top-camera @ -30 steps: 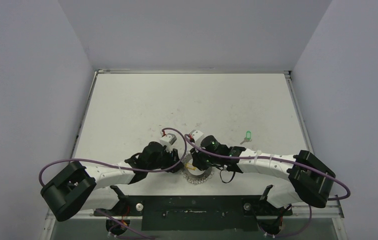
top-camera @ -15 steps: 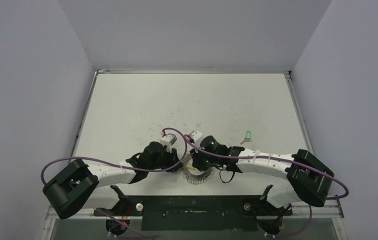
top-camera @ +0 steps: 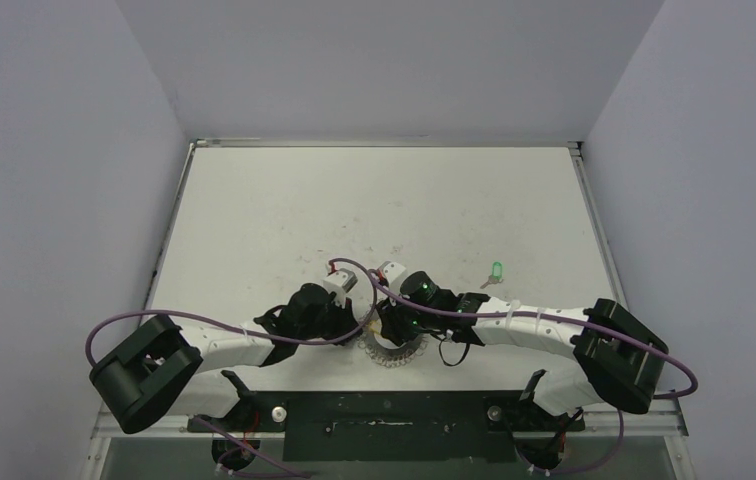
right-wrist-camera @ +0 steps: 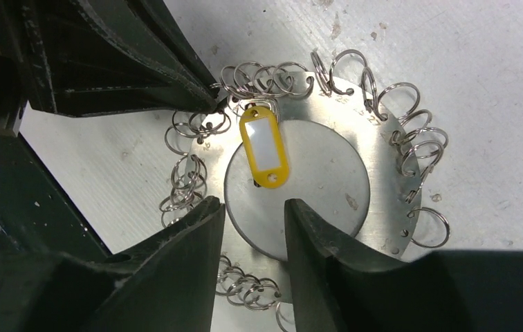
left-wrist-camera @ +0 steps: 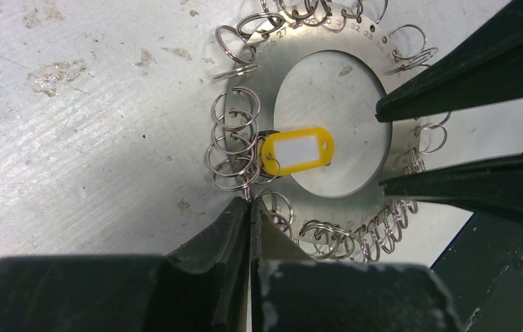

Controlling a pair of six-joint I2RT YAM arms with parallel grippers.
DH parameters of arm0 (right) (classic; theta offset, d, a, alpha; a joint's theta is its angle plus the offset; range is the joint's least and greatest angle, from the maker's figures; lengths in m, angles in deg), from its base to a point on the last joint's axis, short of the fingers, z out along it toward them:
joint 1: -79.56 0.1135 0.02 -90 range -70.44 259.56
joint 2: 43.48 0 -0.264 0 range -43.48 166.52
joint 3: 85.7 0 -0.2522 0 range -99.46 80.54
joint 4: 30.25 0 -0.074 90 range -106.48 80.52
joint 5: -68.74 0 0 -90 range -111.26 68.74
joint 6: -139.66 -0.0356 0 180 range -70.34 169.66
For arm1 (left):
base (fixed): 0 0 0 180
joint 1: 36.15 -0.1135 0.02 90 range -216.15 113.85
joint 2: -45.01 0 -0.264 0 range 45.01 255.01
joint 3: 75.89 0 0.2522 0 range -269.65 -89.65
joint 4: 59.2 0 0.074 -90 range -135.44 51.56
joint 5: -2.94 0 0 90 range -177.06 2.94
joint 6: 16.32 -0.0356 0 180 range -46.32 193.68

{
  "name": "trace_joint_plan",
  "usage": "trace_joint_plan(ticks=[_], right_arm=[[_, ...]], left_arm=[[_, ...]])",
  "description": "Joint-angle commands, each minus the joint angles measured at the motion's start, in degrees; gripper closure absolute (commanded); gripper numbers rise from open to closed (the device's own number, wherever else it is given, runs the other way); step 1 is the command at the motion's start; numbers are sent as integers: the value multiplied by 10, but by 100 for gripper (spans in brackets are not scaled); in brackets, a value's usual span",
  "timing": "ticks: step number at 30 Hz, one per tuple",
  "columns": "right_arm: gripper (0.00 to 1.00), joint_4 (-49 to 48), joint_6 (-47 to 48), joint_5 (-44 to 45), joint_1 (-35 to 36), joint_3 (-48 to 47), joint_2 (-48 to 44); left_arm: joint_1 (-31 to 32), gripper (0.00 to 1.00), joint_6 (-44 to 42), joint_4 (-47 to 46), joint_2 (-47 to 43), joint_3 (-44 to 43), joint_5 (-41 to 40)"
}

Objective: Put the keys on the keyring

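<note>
Fingers of the left gripper (left-wrist-camera: pixel 249 205) just shut at the keyring (right-wrist-camera: pixel 391 185) beside the yellow key (left-wrist-camera: pixel 297 150) while the right gripper (right-wrist-camera: pixel 253 205) spreads open, so threading looks mid-handover.

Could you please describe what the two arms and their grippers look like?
The left arm and right arm have white links, black joint housings and purple cables. The left gripper and right gripper have black tapered fingers.

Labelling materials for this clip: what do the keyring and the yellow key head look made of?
The keyring looks like brushed steel: silvery, matte, with stamped numbers and shiny wire loops. The yellow key head appears to be glossy moulded plastic with a white label window.
</note>
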Motion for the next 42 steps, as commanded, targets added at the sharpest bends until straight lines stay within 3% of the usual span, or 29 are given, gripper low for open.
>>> trace_joint_plan(ticks=[1, 6, 15, 20, 33, 37, 42], right_arm=[[56, -30, 7, 3, -4, 0, -28], [38, -49, 24, 1, -6, 16, -72], [30, -144, 64, -66, -21, 72, -143], [33, -149, 85, -96, -24, 70, -154], [64, -210, 143, -226, -26, 83, -176], [65, -254, 164, -258, -25, 99, -179], [59, -286, 208, -278, -23, 116, -185]], left_arm=[[-1, 100, -43, -32, -12, -13, 7], [3, 100, -81, -68, -51, 13, 27], [8, 100, -144, -57, -186, 42, 51], [10, 100, -184, -62, -250, 68, 69], [13, 100, -232, -89, -358, 120, 125], [13, 100, -234, -109, -369, 128, 139], [15, 100, -236, -123, -371, 133, 156]])
